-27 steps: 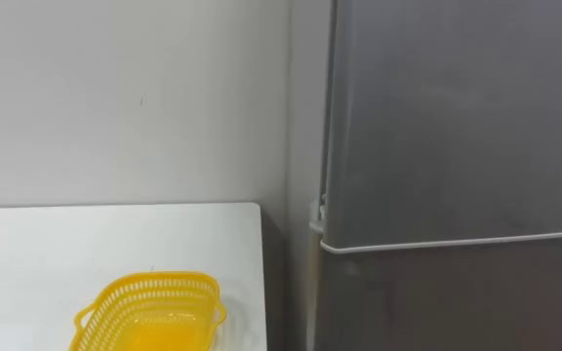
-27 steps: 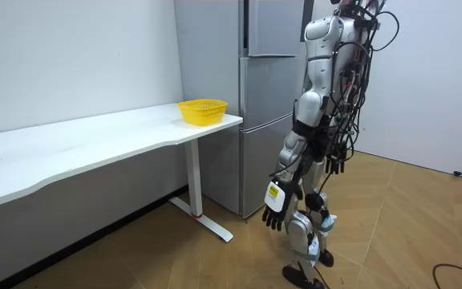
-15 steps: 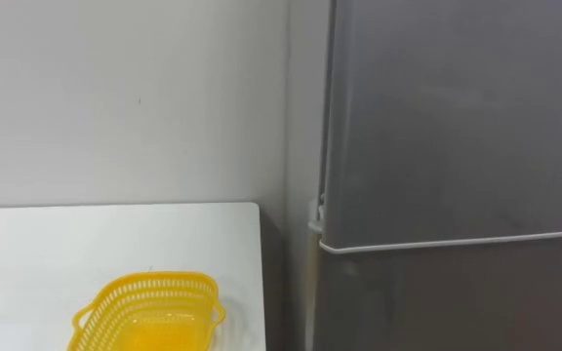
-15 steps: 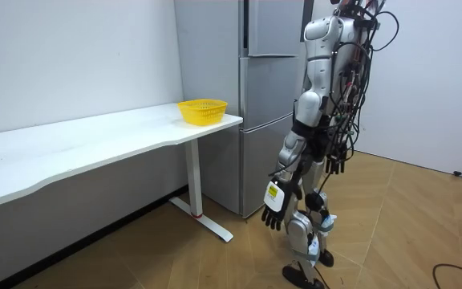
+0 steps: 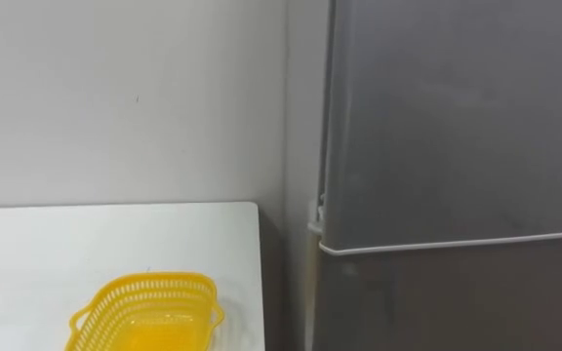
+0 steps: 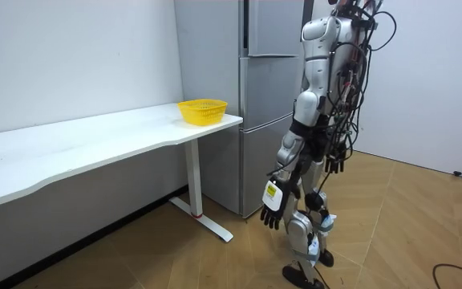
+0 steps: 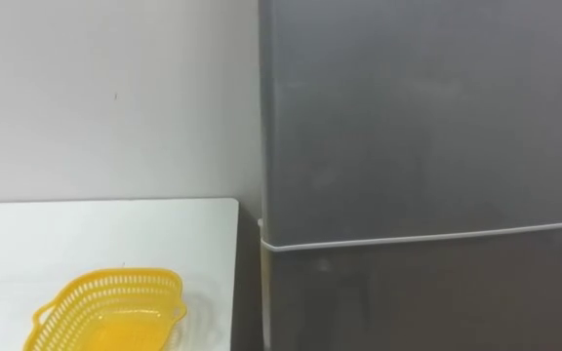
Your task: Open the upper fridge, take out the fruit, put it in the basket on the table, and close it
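The grey fridge's upper door (image 5: 457, 117) stands shut right in front of me, with a pale seam dividing it from the lower door (image 5: 457, 302). In the room view I stand upright facing the fridge (image 6: 271, 28), both arms hanging down. My left hand (image 6: 273, 210) hangs at knee height with relaxed fingers and holds nothing. On the far side of my hips my right hand (image 6: 335, 164) hangs loose, also with nothing in it.
A yellow mesh basket (image 5: 149, 312) sits at the corner of the white table (image 5: 66, 244) to the left of the fridge, against a pale wall. A narrow gap separates table and fridge. Wooden floor (image 6: 407, 233) stretches behind me.
My body and left hand have hardly moved. The fridge doors, the basket and the right hand are as before.
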Tool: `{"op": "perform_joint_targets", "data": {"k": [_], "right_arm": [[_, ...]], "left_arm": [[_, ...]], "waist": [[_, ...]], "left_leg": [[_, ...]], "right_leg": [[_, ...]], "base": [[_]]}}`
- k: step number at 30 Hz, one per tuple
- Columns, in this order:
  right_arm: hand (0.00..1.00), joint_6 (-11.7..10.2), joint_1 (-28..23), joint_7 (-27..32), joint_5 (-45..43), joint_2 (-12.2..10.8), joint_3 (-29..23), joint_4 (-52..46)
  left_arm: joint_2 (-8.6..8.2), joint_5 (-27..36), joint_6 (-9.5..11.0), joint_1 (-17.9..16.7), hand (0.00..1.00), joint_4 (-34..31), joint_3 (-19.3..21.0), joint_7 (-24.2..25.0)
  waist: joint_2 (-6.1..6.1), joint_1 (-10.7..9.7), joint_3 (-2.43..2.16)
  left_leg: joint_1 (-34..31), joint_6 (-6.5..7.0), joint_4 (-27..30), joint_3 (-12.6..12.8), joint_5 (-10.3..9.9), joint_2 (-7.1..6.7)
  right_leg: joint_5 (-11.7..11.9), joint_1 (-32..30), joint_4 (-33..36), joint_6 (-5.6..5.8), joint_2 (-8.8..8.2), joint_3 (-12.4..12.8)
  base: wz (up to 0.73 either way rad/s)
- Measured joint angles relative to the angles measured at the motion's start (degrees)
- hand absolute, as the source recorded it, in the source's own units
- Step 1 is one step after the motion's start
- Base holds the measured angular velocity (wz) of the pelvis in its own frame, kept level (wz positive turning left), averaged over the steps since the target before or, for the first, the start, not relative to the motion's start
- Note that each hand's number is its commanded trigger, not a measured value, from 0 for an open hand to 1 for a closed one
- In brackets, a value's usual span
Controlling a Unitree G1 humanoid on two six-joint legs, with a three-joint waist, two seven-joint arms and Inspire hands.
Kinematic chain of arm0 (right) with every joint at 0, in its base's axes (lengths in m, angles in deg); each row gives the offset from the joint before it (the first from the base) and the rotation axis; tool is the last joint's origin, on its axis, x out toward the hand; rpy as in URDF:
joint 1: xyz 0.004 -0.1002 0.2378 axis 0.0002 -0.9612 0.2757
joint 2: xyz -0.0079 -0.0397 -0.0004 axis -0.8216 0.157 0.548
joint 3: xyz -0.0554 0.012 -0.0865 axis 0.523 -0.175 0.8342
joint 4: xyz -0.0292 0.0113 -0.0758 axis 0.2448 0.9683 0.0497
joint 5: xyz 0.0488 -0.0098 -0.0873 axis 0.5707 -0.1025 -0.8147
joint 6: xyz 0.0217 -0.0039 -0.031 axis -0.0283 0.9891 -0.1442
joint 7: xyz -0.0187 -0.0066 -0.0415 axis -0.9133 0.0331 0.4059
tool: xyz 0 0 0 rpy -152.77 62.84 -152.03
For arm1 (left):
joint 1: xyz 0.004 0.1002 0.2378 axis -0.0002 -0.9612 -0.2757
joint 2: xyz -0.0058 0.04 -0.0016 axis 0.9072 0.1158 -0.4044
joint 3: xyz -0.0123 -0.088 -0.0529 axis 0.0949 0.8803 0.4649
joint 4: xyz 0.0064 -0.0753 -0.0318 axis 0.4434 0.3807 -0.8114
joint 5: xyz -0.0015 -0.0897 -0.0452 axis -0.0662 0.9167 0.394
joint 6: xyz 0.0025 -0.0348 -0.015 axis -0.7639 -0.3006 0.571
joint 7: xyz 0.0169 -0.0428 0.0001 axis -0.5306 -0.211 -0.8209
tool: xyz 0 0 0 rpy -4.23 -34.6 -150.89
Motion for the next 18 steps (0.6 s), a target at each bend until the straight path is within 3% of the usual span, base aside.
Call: {"op": "perform_joint_targets", "data": {"k": [7, 10, 14, 18], "right_arm": [[0.00, 0.2, 0.1, 1.1, 0.8, -0.2, -0.2, 0.0], [0.00, 0.2, 0.1, 1.7, 1.0, -0.2, -0.9, 0.0], [0.00, -0.1, 0.0, 3.5, 2.8, -0.2, -3.4, 0.4], [0.00, -2.1, 0.1, 5.5, 2.6, 0.0, -6.9, 0.4]], "left_arm": [[-0.01, 8.0, -0.1, -0.6, 0.00, 0.0, 1.3, -2.5], [-0.09, 14.0, -0.2, -1.4, 0.00, -0.1, 4.8, -4.8], [-0.18, 27.0, -0.1, -1.2, 0.00, -2.2, 12.8, -11.0], [-0.21, 40.4, 4.4, -0.9, 0.00, -9.2, 18.5, -19.3]], "waist": [[-0.04, -0.1, -0.02], [-0.02, 0.2, -0.02], [-0.07, 1.4, 0.04], [0.24, 2.7, 0.06]], "left_leg": [[0.0, 0.00, 0.2, -0.2, 0.0, -0.01], [0.0, 0.00, 0.7, -0.3, 0.0, -0.02], [0.4, 0.00, 1.1, -1.0, 0.0, -0.19], [0.7, -0.18, 0.2, -1.3, 0.1, -0.13]], "right_leg": [[0.0, 0.1, -0.1, 0.00, -0.05, -0.5], [0.0, 0.2, 0.0, 0.00, -0.12, -0.5], [0.0, 1.2, -0.8, 0.01, -0.40, -1.5], [0.0, 1.5, -1.0, -0.07, -0.26, -1.6]], "base": [[0.00], [0.00], [0.09], [0.03]]}}
